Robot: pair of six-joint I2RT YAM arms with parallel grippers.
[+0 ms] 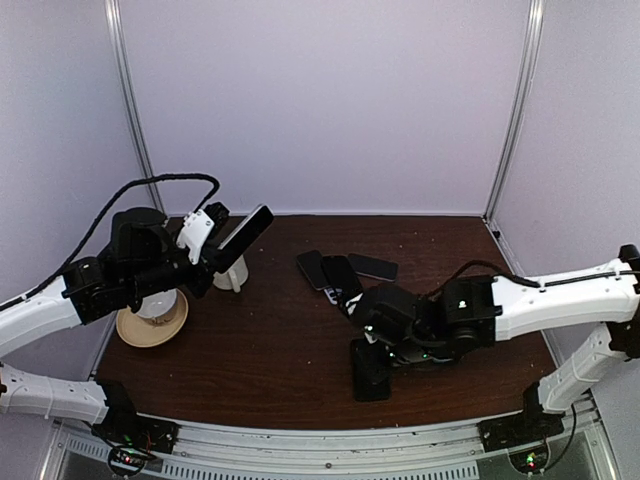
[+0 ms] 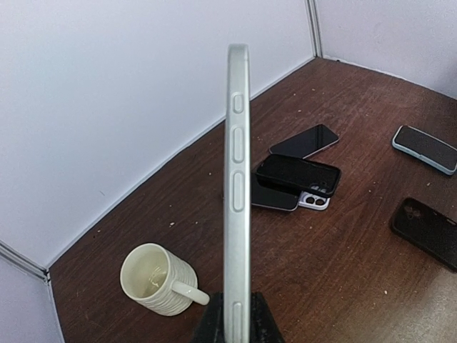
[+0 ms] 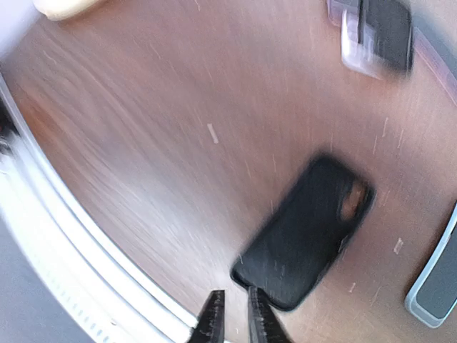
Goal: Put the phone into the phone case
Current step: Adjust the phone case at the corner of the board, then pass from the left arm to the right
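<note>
**Phone aloft by the mug, case lying empty on the desk**

The left end effector (image 2: 237,325) is clamping the phone (image 2: 237,179) by its lower end, holding it edge-on and raised off the desk (image 1: 250,370), just above and behind the mug (image 2: 161,300). The mug is standing upright with its handle pointing toward the middle of the desk; its pale inside is showing nothing in it. A tan saucer (image 1: 130,335) is sitting to the left of the mug, nearer the arm bases; something pale and round is resting on it, partly hidden by the left arm, and I cannot tell what it is.

To the right of the mug a heap of phones (image 2: 298,175) is lying flat, some of them overlapping. The black phone case (image 1: 371,380) is lying flat further right of the mug and well nearer the front edge; in the blurred right wrist view a brownish patch is showing through its camera cutout, and no phone is sitting in it. The right end effector (image 3: 234,321) is hovering just beside the case's near end; its fingers are standing almost together with only a narrow slit, gripping nothing.
</note>
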